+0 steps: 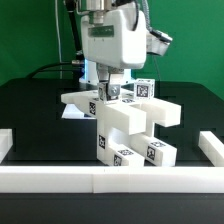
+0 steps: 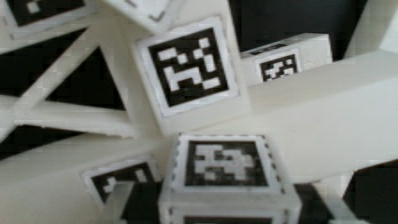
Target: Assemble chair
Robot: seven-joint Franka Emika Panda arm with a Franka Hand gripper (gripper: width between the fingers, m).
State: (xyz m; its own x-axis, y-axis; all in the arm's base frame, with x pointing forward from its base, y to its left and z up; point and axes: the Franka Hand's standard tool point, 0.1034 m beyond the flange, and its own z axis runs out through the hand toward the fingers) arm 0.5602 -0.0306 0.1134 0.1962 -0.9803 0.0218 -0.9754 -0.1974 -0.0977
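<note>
The partly joined white chair [image 1: 135,122] stands mid-table, a blocky stack with tagged pieces at its foot and a slab sticking out to the exterior view's left. My gripper [image 1: 112,93] hangs straight above its top, shut on a small white tagged block [image 1: 113,92]. In the wrist view that block [image 2: 221,165] sits close between my fingers, whose tips are blurred at the frame edge. Beyond it a larger tagged chair piece [image 2: 189,68] and white slats [image 2: 71,115] cross the view.
White border rails run along the front [image 1: 100,181], the exterior view's left [image 1: 5,146] and right [image 1: 212,148]. The marker board [image 1: 70,112] lies flat behind the chair. The tabletop is black, with a green backdrop.
</note>
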